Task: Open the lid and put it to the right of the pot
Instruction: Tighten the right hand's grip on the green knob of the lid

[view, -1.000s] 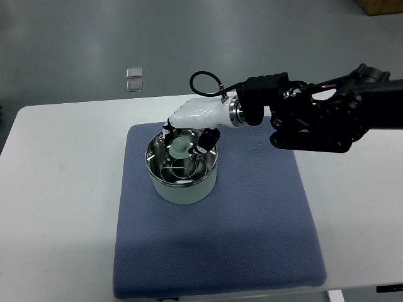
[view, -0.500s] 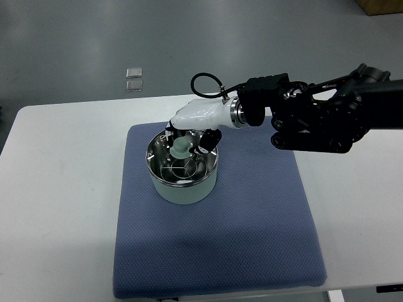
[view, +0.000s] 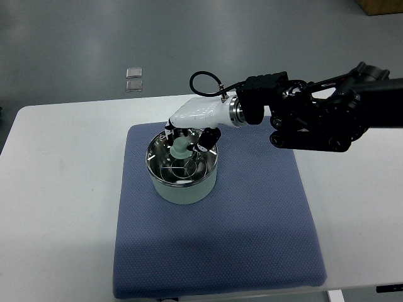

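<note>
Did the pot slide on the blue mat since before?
No. The pot sits at the same spot on the blue mat, with the right robot hand over its lid knob.

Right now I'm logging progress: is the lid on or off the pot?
On: the shiny round lid sits in the pale pot, right hand at its knob.

Your pot point(view: 182, 179): pale, smooth matt wall outside, polished metal within, mirror-bright with glare. The lid point(view: 181, 165) looks like clear glass or shiny metal; you can't tell which. Its knob point(view: 180, 148) is pale green, looks like plastic. Right robot hand point(view: 189, 135): glossy white shell, matt black fingertips point(view: 204, 142). At 3 o'clock, black arm point(view: 315, 116), matt with metal ring. Blue mat point(view: 252, 214): dimpled cloth weave, matt. Counter point(view: 63, 207): smooth white, low sheen.
</note>
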